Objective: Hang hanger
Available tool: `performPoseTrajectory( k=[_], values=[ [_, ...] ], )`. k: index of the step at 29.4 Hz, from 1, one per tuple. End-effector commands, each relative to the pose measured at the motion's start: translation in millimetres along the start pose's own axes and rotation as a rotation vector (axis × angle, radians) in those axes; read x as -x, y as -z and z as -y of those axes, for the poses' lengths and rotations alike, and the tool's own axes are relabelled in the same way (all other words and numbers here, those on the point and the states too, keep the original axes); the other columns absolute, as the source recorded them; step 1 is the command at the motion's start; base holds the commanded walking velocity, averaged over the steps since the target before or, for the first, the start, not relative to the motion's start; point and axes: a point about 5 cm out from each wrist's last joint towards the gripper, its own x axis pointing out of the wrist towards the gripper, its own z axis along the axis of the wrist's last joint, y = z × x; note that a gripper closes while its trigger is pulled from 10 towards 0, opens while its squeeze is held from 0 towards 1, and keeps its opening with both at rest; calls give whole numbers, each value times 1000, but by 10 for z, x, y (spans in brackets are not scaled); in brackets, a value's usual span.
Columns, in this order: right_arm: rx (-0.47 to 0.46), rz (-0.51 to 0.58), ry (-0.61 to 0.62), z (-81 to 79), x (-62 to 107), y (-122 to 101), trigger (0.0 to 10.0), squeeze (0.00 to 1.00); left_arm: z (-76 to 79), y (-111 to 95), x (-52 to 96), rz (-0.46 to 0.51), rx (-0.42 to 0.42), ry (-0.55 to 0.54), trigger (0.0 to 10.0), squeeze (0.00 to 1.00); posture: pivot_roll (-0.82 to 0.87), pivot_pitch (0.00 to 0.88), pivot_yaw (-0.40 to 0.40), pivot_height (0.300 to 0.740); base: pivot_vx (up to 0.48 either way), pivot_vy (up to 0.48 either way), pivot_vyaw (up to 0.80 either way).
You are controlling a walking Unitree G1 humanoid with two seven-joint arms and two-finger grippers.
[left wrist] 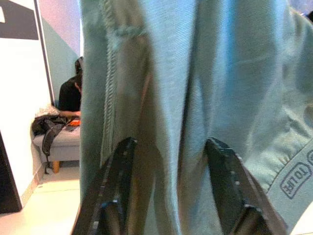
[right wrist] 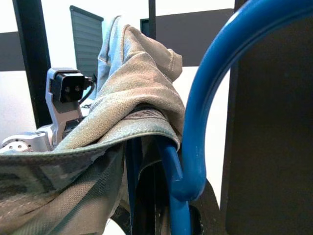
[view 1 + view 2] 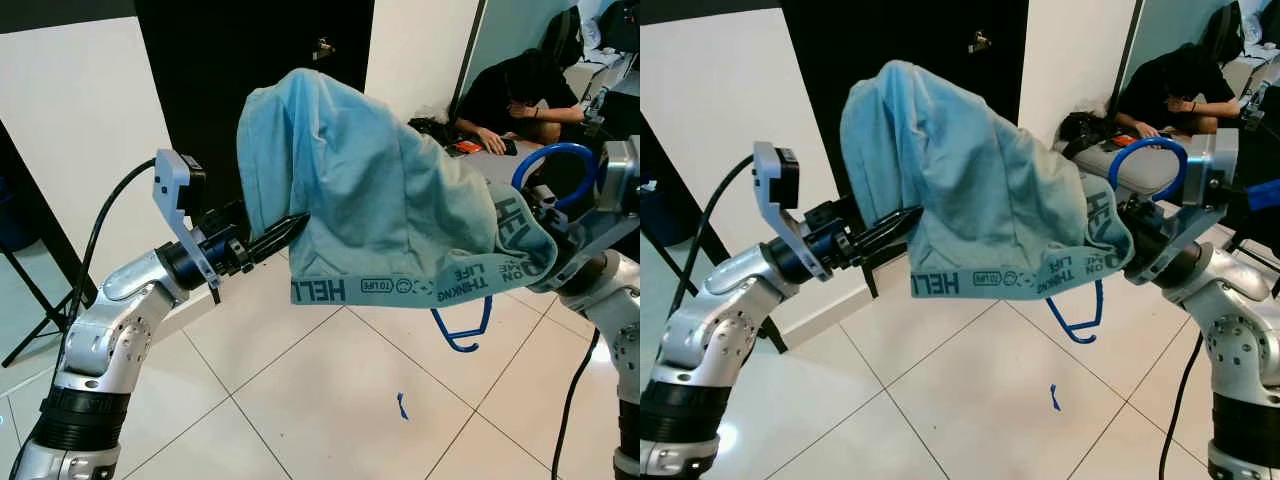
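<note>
Between 2 arms: 1 blue shirt (image 3: 380, 200); left gripper (image 1: 168, 147) spread astride a fold of it, right gripper (image 3: 545, 215) clamps 1 blue hanger (image 3: 553, 160).

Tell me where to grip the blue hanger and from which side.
Grip the blue hanger at the neck just under its hook, coming from the robot's right. The light blue shirt covers one shoulder, the other sticks out below it, and the hook and neck stand bare there; the right tool already sits there.

A light blue T-shirt (image 3: 370, 190) hangs across the space between the two arms, blocking passage there. Below it the white tiled floor (image 3: 330, 410) lies open, apart from a small blue scrap (image 3: 401, 405). Behind stand a black door (image 3: 220, 90) and a seated person (image 3: 520, 100) on the right.
</note>
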Motion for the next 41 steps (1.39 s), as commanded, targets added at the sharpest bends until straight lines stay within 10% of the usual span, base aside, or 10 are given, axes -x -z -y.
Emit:
performPoseTrajectory(
  k=[1,17,20,27,36,39,40,41],
  values=[
    [8,17,-14,-22,-23,-41,10000,0,23,-64,34,27,-9,31,0,0,9,0,-21,740,0,0,0],
    [45,26,88,109,61,-117,10000,0,-199,-416,425,131,11,26,0,0,4,0,-24,740,0,0,0],
    [58,40,152,183,95,-152,10000,0,-107,-422,722,89,77,157,0,0,4,0,-28,740,0,0,0],
    [56,52,189,237,92,-166,10000,0,58,-397,895,68,148,282,0,0,12,0,-35,740,0,0,0],
    [32,40,204,271,0,-86,10000,0,217,-219,770,63,223,315,0,0,18,0,-39,740,0,0,0],
    [18,-15,207,277,-40,17,10000,0,335,-21,619,18,270,327,4863,0,16,0,-38,740,0,0,0],
    [8,-61,207,277,-53,90,10000,0,378,113,564,-41,283,318,10000,0,15,0,-40,740,0,0,0],
    [8,-61,207,277,-53,90,10000,0,378,113,564,-41,283,318,10000,0,15,0,-40,740,0,0,0]
  ],
)
